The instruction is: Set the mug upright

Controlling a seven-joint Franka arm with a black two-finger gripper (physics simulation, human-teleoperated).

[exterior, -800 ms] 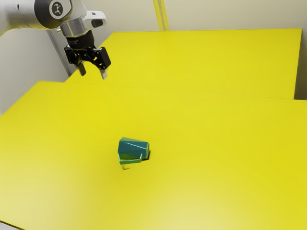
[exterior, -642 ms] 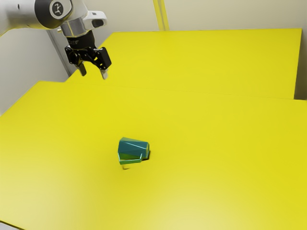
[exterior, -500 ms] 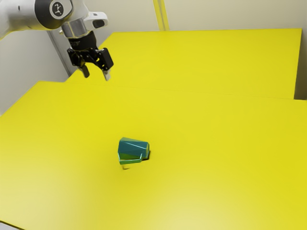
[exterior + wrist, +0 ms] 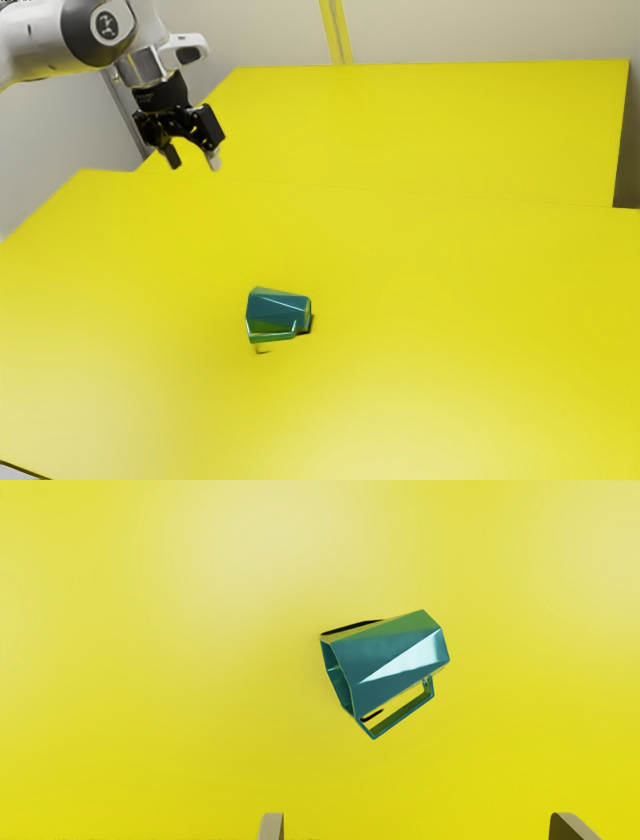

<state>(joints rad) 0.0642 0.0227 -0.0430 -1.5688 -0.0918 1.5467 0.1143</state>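
The mug [image 4: 280,308] lies on its side on the yellow counter [image 4: 450,350], well in from the edges, closer to the left edge than to the right end of the exterior view. It is teal, with flat angled facets. Its wider, open end [image 4: 337,680] faces the exterior view's left, and its narrower base end points to the exterior view's right. The squared handle [image 4: 403,715] sticks out on the side toward the counter's near edge; whether it touches the counter I cannot tell. Dark shadow shows beside the body.

The black hand [image 4: 194,160] is up in the air, apart from the mug, and in the exterior view it appears by the counter's far edge, close to the far left corner. It points downward, spread, its two fingers [image 4: 272,826] well apart. In the wrist view the mug lies out ahead of the fingertips, with its handle on the side nearer to them. The white and black arm [image 4: 45,45] comes in from the exterior view's upper left. Beyond the counter's far edge is another yellow surface [image 4: 420,130], with a pale wall [image 4: 480,30] behind it.
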